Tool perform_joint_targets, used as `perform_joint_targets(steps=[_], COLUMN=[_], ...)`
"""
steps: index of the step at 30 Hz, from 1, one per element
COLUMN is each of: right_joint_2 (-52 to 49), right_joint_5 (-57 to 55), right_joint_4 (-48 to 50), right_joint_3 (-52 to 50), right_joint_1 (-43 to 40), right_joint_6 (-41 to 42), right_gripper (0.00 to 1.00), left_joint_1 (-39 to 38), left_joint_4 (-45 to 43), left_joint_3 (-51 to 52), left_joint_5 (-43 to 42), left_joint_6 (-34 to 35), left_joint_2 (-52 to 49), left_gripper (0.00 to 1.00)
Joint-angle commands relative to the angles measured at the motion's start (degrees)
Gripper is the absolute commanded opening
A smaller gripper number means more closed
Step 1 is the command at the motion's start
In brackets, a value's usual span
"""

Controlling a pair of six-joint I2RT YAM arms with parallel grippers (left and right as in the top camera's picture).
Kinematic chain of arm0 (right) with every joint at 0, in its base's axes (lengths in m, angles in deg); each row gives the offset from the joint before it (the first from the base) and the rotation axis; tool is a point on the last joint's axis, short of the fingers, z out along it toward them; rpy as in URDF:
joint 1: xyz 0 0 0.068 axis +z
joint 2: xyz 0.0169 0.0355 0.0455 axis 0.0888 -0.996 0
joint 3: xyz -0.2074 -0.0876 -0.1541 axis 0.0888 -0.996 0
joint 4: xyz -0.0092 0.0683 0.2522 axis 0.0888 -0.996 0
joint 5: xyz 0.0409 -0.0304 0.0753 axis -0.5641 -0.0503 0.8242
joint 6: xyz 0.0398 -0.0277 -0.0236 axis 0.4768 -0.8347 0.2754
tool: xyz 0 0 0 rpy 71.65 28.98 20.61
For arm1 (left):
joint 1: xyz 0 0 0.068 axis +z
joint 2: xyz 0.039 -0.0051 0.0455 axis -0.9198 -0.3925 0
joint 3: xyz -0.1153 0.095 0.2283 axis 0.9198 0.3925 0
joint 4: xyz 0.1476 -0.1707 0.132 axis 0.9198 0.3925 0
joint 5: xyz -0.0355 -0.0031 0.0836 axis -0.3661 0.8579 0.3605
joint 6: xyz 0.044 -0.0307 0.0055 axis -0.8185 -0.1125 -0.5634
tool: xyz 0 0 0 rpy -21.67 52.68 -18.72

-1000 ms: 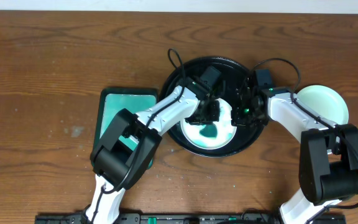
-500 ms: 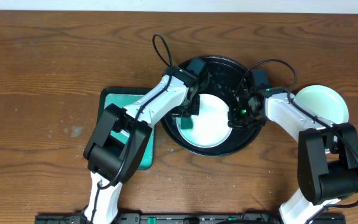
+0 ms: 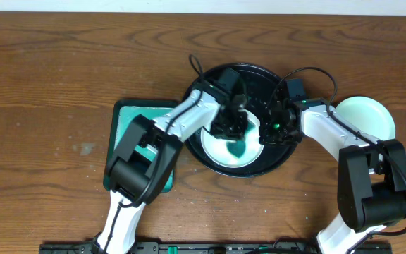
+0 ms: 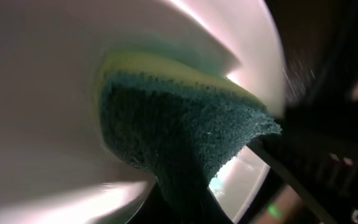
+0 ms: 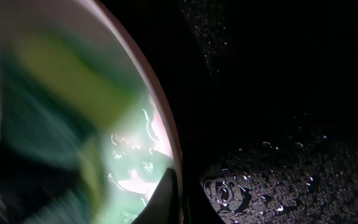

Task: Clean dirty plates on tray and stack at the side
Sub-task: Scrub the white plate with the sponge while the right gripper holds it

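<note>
A white plate (image 3: 224,156) lies in the round black tray (image 3: 259,79). My left gripper (image 3: 232,125) is shut on a green and yellow sponge (image 4: 179,127) and presses it onto the plate's inside (image 4: 36,93). My right gripper (image 3: 268,130) is shut on the plate's right rim (image 5: 166,134); one dark finger (image 5: 165,196) lies inside the rim. A pale green plate (image 3: 365,117) sits on the table to the right of the tray. A third plate is not visible.
A teal rectangular tray (image 3: 136,116) with a dark rim lies left of the black tray, partly under my left arm. The black tray's floor (image 5: 291,168) is wet with droplets. Brown wooden table (image 3: 48,85) surrounds everything.
My left gripper swept the sponge to the plate's left side, then back to its middle. The sponge shows below my left gripper. The right arm has not moved.
</note>
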Motion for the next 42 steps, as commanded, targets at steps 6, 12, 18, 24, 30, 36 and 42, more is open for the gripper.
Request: perform_joint_targets(steps=[6, 12, 18, 24, 30, 36, 42], right_joint_2=[-1.9, -1.9, -1.9, -1.9, -1.9, -1.9, -1.9], right_joint_5=[-3.4, -3.4, -3.4, -3.4, -3.4, -3.4, -3.4], right_joint_4=[-0.5, -0.5, -0.4, -0.3, -0.4, -0.5, -0.9], right_joint_3=[-0.6, -0.6, -0.6, -0.6, -0.6, -0.6, -0.6], right_joint_1=[0.3, 0.3, 0.3, 0.3, 0.3, 0.3, 0.3], right_joint_6=[0.0, 0.0, -0.4, -0.4, -0.4, -0.4, -0.4], right_gripper=[0.01, 0.01, 0.01, 0.01, 0.01, 0.01, 0.01], left_joint_1=[-3.5, 0.2, 7.8, 7.4, 2.3, -3.4, -3.3], left_joint_4=[5.1, 14.5, 17.8, 10.1, 2.3, -3.6, -0.3], left_joint_3=[1.5, 0.0, 0.0, 0.1, 0.2, 0.2, 0.2], left_joint_5=[-5.0, 15.5, 38.3, 26.4, 5.0, -2.3, -2.4], left_joint_6=[-1.5, 4.9, 4.5, 2.4, 2.4, 2.8, 7.1], left_joint_2=[-3.1, -0.7, 3.0, 1.4, -1.7, -1.7, -1.7], left_gripper=[0.08, 0.07, 0.07, 0.07, 0.07, 0.08, 0.07])
